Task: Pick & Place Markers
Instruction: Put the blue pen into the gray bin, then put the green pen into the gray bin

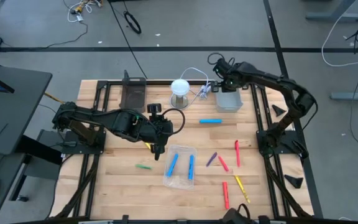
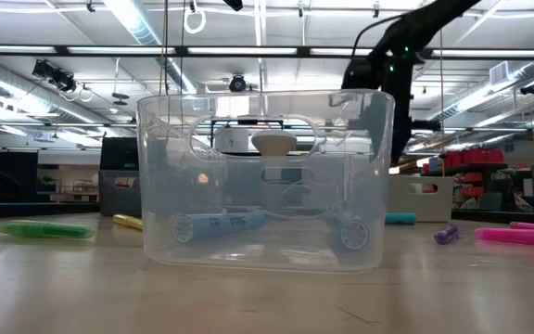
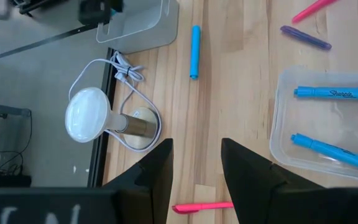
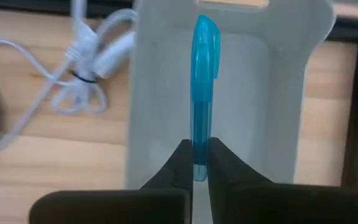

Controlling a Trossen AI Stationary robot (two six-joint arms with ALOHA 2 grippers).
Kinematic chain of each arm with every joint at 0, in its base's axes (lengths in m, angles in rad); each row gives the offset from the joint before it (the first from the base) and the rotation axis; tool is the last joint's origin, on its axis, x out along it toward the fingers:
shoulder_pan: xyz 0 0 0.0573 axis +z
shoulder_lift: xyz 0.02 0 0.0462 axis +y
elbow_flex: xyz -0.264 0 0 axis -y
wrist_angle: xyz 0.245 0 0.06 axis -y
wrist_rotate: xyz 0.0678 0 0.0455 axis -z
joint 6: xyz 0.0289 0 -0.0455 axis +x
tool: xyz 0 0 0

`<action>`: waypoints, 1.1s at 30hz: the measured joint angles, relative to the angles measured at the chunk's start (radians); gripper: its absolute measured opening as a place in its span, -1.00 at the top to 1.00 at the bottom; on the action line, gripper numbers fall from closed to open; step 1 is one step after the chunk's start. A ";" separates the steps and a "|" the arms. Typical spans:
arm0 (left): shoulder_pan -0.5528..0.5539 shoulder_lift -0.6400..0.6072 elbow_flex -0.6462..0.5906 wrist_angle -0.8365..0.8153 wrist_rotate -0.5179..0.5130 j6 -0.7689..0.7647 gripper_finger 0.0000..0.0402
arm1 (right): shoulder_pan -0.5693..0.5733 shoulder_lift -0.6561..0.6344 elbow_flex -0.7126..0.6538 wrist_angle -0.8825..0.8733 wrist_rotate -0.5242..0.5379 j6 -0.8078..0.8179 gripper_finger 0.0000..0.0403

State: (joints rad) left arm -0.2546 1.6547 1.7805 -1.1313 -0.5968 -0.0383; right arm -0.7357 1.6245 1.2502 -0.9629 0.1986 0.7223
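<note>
Markers are partly sorted: two blue ones [image 1: 181, 164] lie in the clear tray [image 1: 179, 182] just beside the left gripper [image 1: 157, 149], whose fingers stand part-open and empty over a pink marker [image 3: 202, 206]. The right gripper [image 4: 194, 163] pinches a light-blue marker [image 4: 202, 74], hanging it above the grey bin [image 1: 229, 99]. I'd judge most of the job remains: green [image 1: 143, 167], red, yellow, purple and another blue lie loose on the table [image 1: 117, 186].

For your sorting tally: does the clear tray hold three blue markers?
No: the clear tray holds only two blue markers, lying side by side in the high view.
</note>
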 joint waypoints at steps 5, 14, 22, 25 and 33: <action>0.000 0.000 0.000 0.000 0.000 0.000 0.29 | 0.000 0.002 -0.122 0.167 0.003 0.011 0.94; 0.000 0.000 0.000 0.005 0.000 0.000 0.29 | 0.000 0.080 -0.172 0.253 -0.008 0.013 0.94; 0.000 0.000 0.000 0.004 0.000 0.000 0.29 | 0.000 0.141 -0.172 0.271 -0.023 0.002 0.89; 0.000 0.000 0.000 0.005 0.000 0.000 0.29 | 0.000 0.136 -0.172 0.287 -0.026 -0.008 0.76; 0.000 0.000 0.000 0.008 -0.009 0.007 0.29 | 0.000 0.126 -0.172 0.290 -0.024 -0.033 0.34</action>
State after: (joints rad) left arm -0.2546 1.6550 1.7805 -1.1231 -0.6056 -0.0311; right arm -0.7361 1.7500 1.0779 -0.6731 0.1748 0.6890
